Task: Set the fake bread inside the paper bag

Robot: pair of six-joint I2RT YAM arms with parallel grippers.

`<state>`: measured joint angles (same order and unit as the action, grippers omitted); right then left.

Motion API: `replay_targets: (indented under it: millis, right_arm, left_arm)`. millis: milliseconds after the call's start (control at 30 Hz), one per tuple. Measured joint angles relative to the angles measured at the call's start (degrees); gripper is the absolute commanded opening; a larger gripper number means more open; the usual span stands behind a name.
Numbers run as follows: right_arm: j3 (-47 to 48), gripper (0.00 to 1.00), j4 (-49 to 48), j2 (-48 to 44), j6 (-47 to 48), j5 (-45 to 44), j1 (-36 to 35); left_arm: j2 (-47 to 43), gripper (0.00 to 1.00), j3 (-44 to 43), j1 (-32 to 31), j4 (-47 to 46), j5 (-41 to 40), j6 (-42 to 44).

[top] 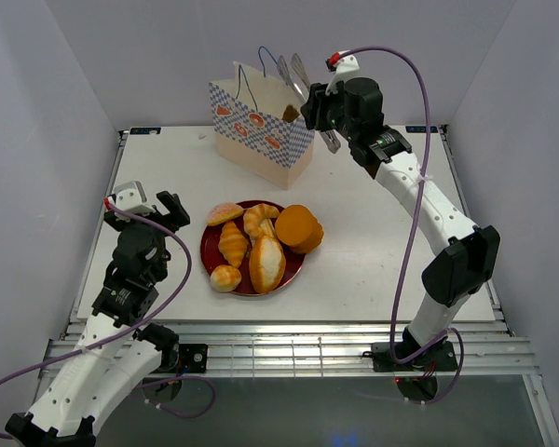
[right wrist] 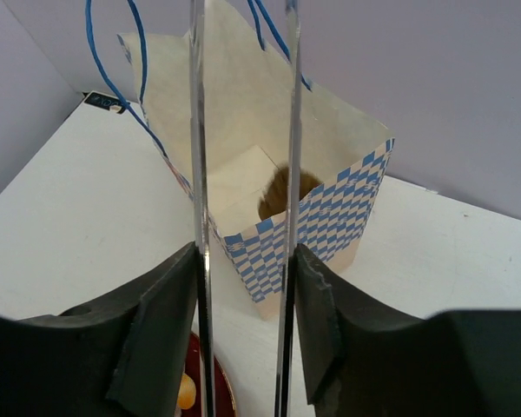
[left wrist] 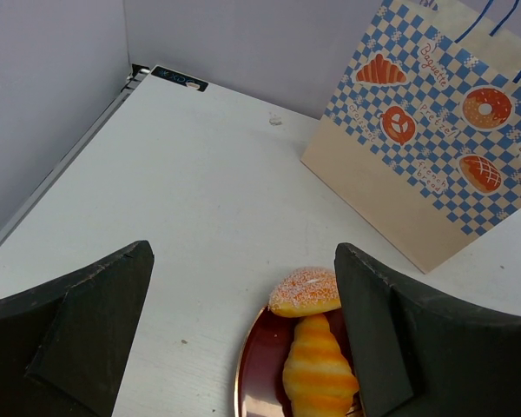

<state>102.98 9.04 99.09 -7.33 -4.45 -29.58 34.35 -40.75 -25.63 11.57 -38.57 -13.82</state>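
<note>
Right gripper point(top: 291, 73) holding metal tongs, poised over the mouth of the upright beige checker-print paper bag point(top: 261, 130). One brown pastry point(right wrist: 286, 193) sits inside, directly below it. Other golden toy bread point(top: 261, 247) lies on the dark red round plate point(top: 210, 253), just ahead of the wide-apart, empty left gripper point(left wrist: 243, 252), probably the next pick.

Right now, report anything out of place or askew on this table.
The round orange bun straddles the right rim of the red plate, partly off it, while the pink-topped bread and the small round bun overhang the left rim. Nothing else stands out.

Six pastries point(top: 266, 264) on one red plate point(top: 209, 253), one paper bag point(top: 256, 140)
</note>
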Motion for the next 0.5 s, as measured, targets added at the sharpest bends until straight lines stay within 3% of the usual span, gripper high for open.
replay_targets:
  millis: [500]
  right_arm:
    - [0.4,0.56,2.5,-0.4,0.0,3.4,0.0]
  left_arm:
    - [-0.1,0.98,0.0,0.0,0.0,0.0,-0.2]
